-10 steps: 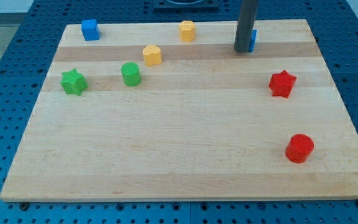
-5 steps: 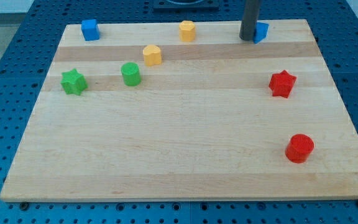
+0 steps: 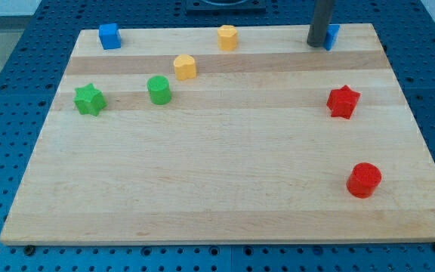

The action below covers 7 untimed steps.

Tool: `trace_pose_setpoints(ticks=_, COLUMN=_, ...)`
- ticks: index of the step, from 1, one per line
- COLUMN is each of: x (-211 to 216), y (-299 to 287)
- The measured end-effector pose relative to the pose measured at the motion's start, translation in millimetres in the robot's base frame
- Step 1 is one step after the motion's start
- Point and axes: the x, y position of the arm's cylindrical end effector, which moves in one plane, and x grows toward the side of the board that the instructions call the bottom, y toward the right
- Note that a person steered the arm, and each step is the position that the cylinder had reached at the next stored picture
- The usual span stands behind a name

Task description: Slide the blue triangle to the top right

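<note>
Near board's top right, my tip (image 3: 319, 45) touches blue triangle (image 3: 332, 35) on its left; no jaws, rod only. Looks light, rigid, slides easy; push flat side.

pale striped wooden board (image 3: 225, 196) | blue pegboard table (image 3: 6, 113) | dark grey rod, my tip (image 3: 318, 44) | blue triangle block (image 3: 332, 35) | blue cube block (image 3: 109, 35) | yellow hexagonal block | yellow heart block | green star block (image 3: 89, 99) | green cylinder block (image 3: 158, 89) | red star block (image 3: 343, 101) | red cylinder block (image 3: 364, 180)
</note>
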Motion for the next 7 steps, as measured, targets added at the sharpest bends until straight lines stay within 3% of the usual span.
trace_pose_setpoints(ticks=7, x=-4.9, y=-2.3)
